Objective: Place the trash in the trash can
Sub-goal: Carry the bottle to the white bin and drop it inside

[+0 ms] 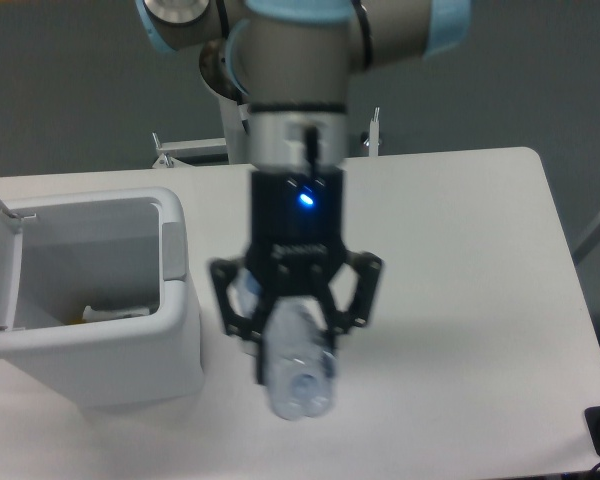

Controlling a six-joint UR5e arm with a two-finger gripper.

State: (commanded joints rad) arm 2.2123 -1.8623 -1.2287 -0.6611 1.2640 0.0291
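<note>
A white table (480, 250) with rounded corners stands before a dark grey wall (60, 80).

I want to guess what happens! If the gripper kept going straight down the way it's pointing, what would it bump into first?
The gripper points down, shut on the bottle. The bottle's lower end would probably meet the bare table first, right of the trash can. Height above the table is hard to judge.

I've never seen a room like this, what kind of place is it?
Probably a robot lab. A big grey and blue robot arm holds a clear plastic water bottle in its jaws over a plain white table, beside a large white plastic trash can with its lid open.
</note>
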